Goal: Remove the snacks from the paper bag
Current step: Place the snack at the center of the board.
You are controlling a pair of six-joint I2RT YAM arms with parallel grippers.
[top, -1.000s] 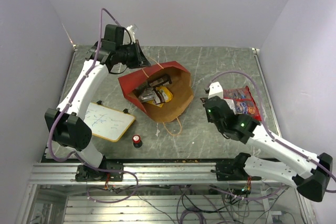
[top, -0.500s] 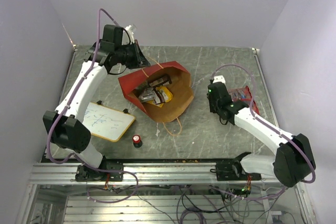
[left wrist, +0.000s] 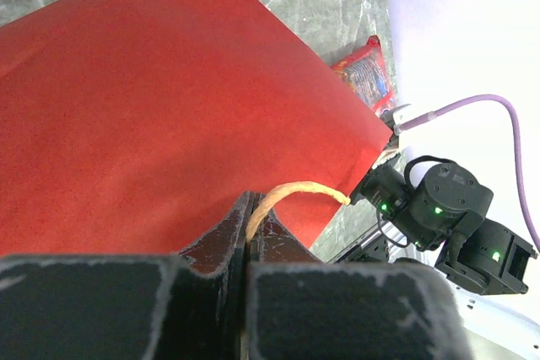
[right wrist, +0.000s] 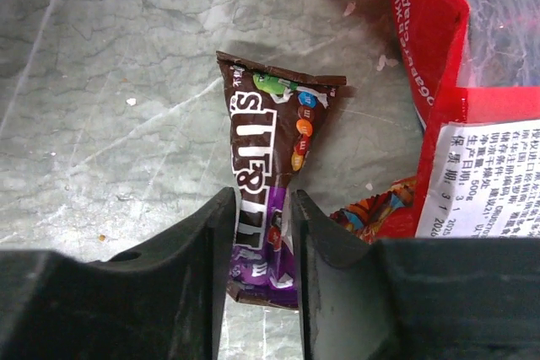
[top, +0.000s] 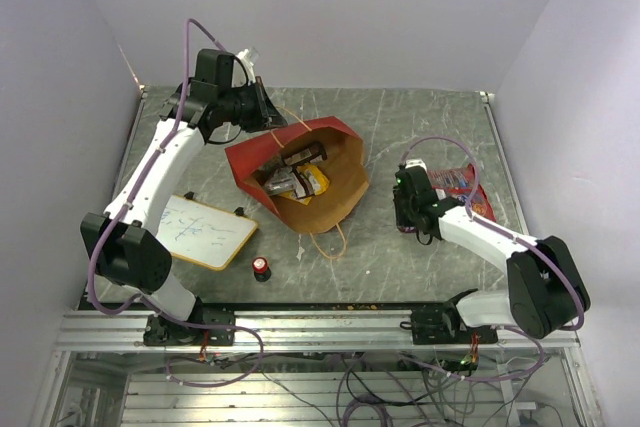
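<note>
Looking down from above, I see the red paper bag lying open mid-table, snacks inside. At my left wrist, my left gripper is clamped tight on its string handle. At my right wrist, my right gripper stands slightly parted astride a brown-purple candy packet lying flat beside the chip bag.

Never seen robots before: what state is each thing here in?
paper bag, on its side, mouth open, snacks inside.
left fingers, shut on string handle.
right fingers, slightly apart, straddling candy packet.
candy packet, flat on table.
chip bag, out, flat on table.
</note>
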